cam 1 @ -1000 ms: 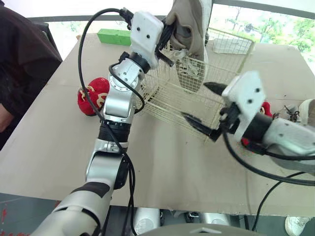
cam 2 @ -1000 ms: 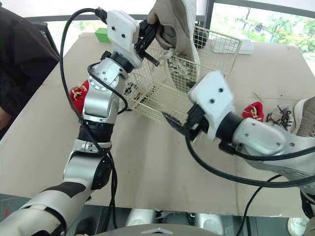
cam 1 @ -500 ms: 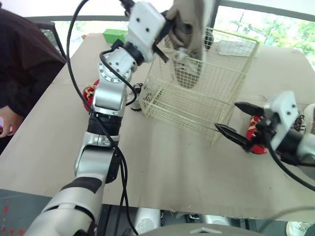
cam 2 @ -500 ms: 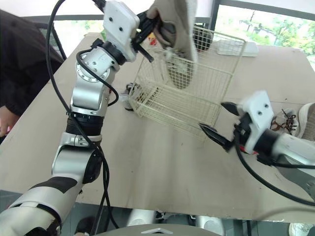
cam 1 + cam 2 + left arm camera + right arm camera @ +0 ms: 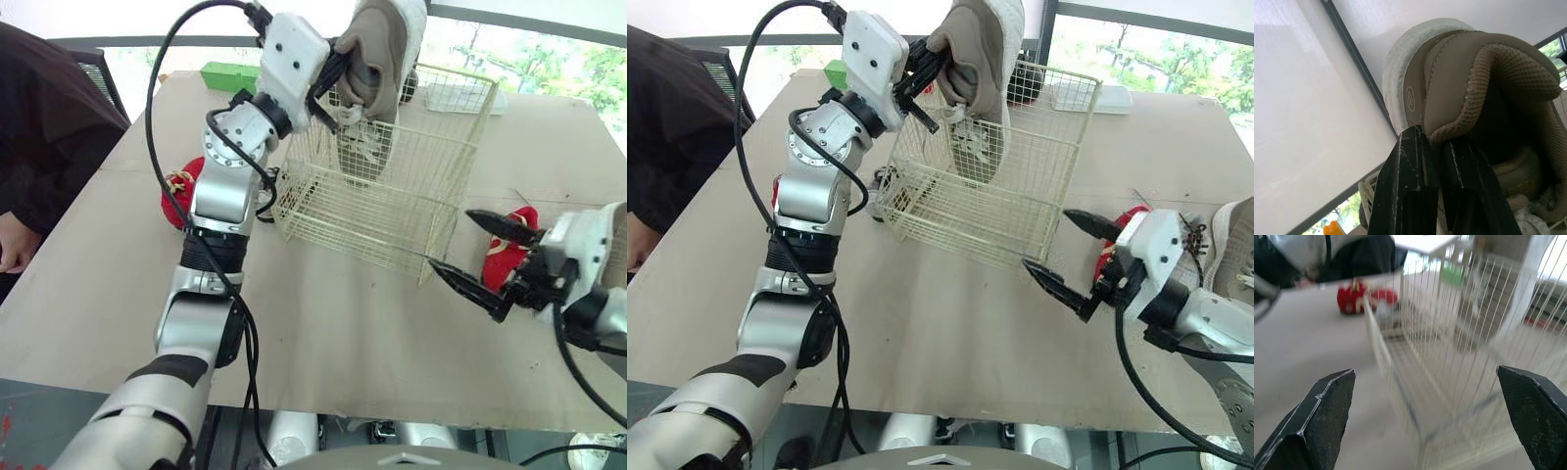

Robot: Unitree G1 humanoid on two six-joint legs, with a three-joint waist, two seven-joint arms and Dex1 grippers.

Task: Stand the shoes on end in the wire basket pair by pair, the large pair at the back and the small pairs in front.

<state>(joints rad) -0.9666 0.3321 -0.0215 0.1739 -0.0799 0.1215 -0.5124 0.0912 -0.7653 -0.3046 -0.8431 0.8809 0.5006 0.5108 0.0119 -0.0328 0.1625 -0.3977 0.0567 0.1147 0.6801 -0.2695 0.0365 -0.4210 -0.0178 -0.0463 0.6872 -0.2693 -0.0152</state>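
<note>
Moved: right claw [image 5: 451, 238] has drawn back to the right, from in front of the wire basket [image 5: 364, 217] to just off its near right corner; left claw [image 5: 338, 73] still up over the basket with the beige shoe [image 5: 382, 44].
Left claw: clamped on the beige shoe's heel collar, one finger inside, one outside.
Beige shoe: large, hangs on end, heel above the rim, toe down inside the basket towards the back; cannot tell if the toe touches the basket floor.
Right claw: fingers wide apart, holding nothing, low over the desk [image 5: 323, 333], pointed at the basket.
Wire basket: on the desk, centre.
Left red shoe [image 5: 181, 191]: small, on the desk left of the basket, partly behind the left arm.
Right red shoe [image 5: 509, 250]: small, on the desk right of the basket, just behind the right claw.
Pale shoe [image 5: 1234, 250]: large, at the right desk edge.
Green box [image 5: 230, 75]: far left of the desk.
Person [image 5: 49, 127]: dark clothing, at the desk's left side.
</note>
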